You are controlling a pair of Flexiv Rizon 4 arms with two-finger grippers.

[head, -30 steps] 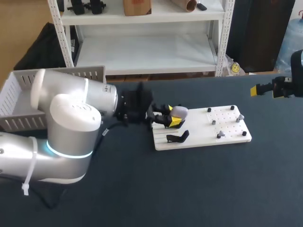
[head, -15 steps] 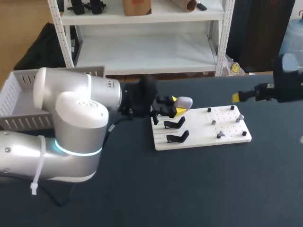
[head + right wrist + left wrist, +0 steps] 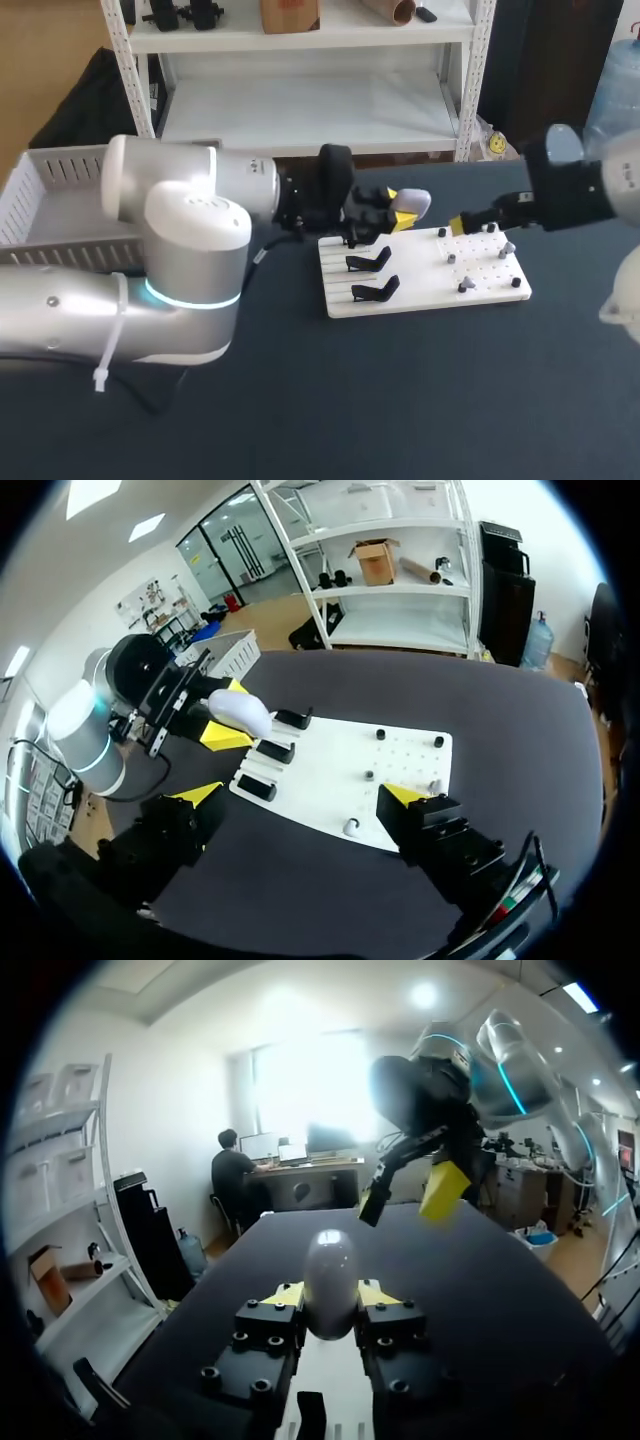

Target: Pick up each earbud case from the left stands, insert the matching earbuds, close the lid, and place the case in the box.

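My left gripper (image 3: 403, 214) is shut on a pale grey earbud case (image 3: 413, 202), held in the air over the far left corner of the white board (image 3: 420, 292). In the left wrist view the case (image 3: 330, 1282) stands out between the yellow fingertips (image 3: 288, 1295). My right gripper (image 3: 470, 222) hangs open just right of the case, above the board's peg area, and shows ahead of the case as well (image 3: 410, 1182). From the right wrist, its own wide-open gripper (image 3: 300, 795) looks down on the board (image 3: 330, 780) and the held case (image 3: 238, 712).
Three black stands (image 3: 368, 262) (image 3: 376, 290) stay on the board's left part. Small grey earbuds (image 3: 508, 247) (image 3: 465, 286) and black pegs (image 3: 441, 233) dot its right part. A white slatted box (image 3: 40, 200) sits at the table's far left.
My left gripper has lifted the case off the board and carried it up and to the right. My right arm has swung in from the right edge toward the board.
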